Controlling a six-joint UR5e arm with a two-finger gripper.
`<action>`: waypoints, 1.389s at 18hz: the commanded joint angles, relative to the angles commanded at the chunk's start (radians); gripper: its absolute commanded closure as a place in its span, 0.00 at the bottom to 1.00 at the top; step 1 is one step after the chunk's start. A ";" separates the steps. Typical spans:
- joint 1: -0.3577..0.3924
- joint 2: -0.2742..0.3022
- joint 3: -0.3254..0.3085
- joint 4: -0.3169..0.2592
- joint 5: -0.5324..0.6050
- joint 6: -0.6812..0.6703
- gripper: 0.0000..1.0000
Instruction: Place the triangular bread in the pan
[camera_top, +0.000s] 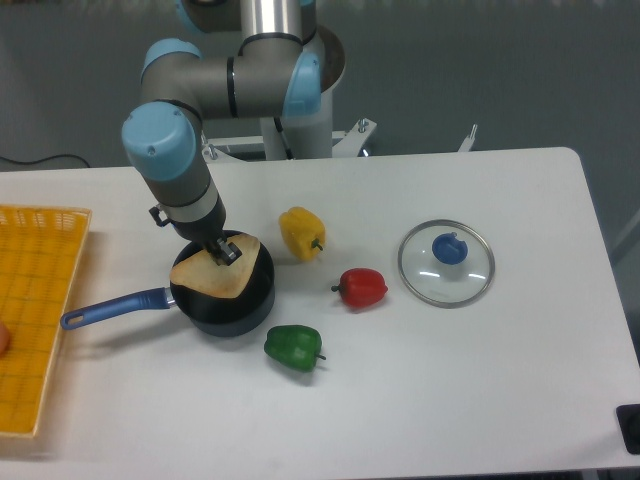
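Observation:
The triangular bread is a tan wedge lying across the top of the pan, a small dark saucepan with a blue handle pointing left. My gripper reaches down from the upper left and is shut on the far edge of the bread, just over the pan's back rim. The bread covers most of the pan's opening and tilts slightly. The fingertips are partly hidden against the bread.
A yellow pepper lies just right of the pan, a red pepper further right and a green pepper in front. A glass lid with a blue knob sits at right. A yellow basket stands at the left edge.

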 joint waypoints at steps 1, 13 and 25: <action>0.002 -0.002 0.000 0.002 -0.002 0.000 1.00; 0.005 -0.014 -0.002 0.020 -0.002 -0.002 1.00; 0.002 -0.018 0.000 0.022 -0.003 -0.005 1.00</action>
